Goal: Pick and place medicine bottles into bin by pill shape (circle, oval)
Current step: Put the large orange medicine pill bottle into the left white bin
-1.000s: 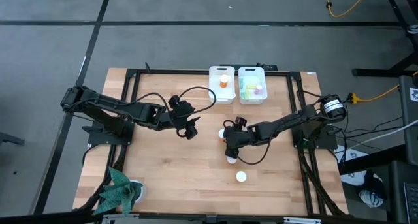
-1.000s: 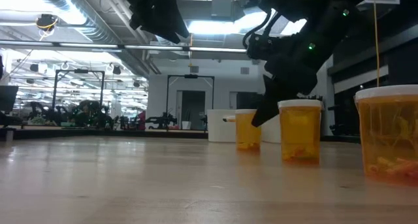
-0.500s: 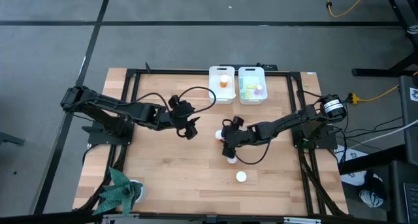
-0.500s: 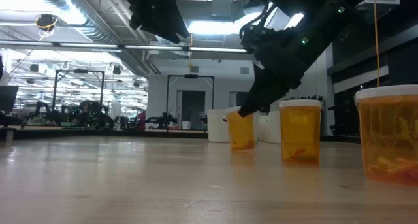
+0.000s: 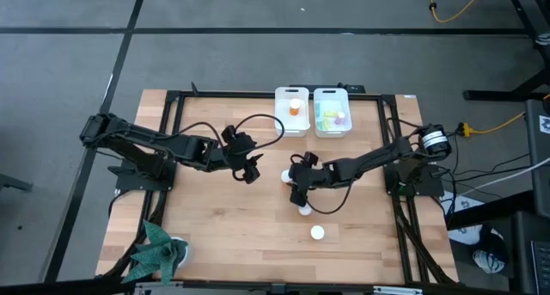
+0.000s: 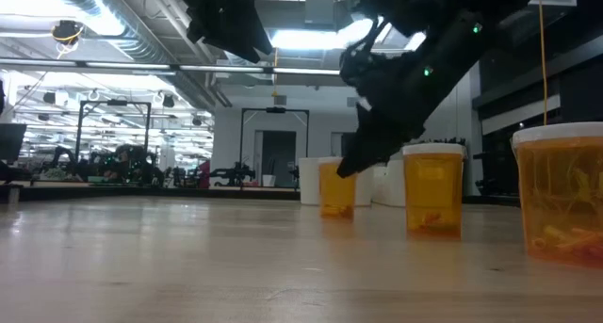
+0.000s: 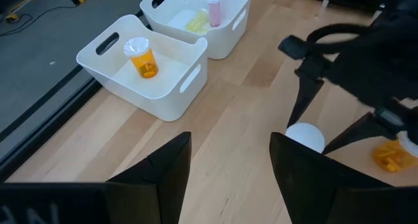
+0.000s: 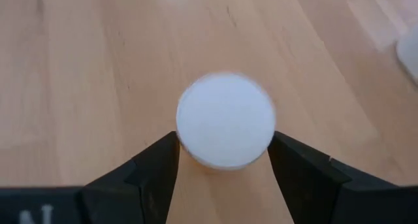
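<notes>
My right gripper (image 5: 291, 180) is shut on an orange bottle with a round white cap (image 8: 225, 119) near the table's middle; the bottle also shows in the low view (image 6: 336, 186). My left gripper (image 5: 250, 171) hangs open and empty above the table, just left of it (image 7: 228, 178). Two more orange bottles stand on their bases nearer the front edge (image 5: 303, 210) (image 5: 317, 233). The left white bin (image 5: 283, 123) holds an orange bottle (image 7: 142, 57). The right bin (image 5: 332, 132) holds small pink (image 7: 213, 8) and yellow-green bottles. My right gripper pinches the bottle between its two fingers (image 8: 160, 162), one on either side just below the white cap's rim (image 8: 183, 145). The fingers slant down onto it from the table's right. The bottle stands upright, its base at table height or just above; which, I cannot tell.
A green crumpled thing (image 5: 159, 252) lies at the near left corner. The two bins stand side by side at the far edge. Bare wood lies between the grippers and the bins and across the near left of the table.
My right gripper has gone toward the table's left edge, and the orange bottle between its fingers has moved with it, away from the other two bottles. It tipped a little midway and stands upright now.
</notes>
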Controlling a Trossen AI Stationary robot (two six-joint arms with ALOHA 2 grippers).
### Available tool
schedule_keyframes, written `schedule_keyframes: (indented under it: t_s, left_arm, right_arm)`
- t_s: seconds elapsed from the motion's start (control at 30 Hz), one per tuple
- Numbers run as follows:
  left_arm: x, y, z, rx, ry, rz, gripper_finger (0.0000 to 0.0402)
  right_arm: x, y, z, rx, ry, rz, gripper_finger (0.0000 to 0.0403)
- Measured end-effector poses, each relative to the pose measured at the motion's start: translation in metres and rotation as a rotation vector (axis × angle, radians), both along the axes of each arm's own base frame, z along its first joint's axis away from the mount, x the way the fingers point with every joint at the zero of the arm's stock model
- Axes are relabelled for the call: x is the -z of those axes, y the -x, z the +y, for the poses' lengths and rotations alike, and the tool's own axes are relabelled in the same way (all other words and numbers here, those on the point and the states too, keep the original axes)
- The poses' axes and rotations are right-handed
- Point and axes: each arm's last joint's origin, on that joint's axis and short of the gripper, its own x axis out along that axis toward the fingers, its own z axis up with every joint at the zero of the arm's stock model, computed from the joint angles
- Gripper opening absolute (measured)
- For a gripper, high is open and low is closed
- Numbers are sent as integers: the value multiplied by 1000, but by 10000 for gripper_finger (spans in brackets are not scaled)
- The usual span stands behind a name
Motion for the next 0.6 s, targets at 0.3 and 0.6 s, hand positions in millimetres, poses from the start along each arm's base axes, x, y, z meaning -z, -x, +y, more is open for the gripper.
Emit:
schedule_keyframes:
  t_s: [0.3,0.6]
  left_arm:
    - [0,0,0,-1,0,0,199]
    - [0,0,0,0,0,1,199]
  right_arm:
    - [12,-9,-1,-103,-74,-8,236]
    - [10,-10,-1,-124,-54,-23,236]
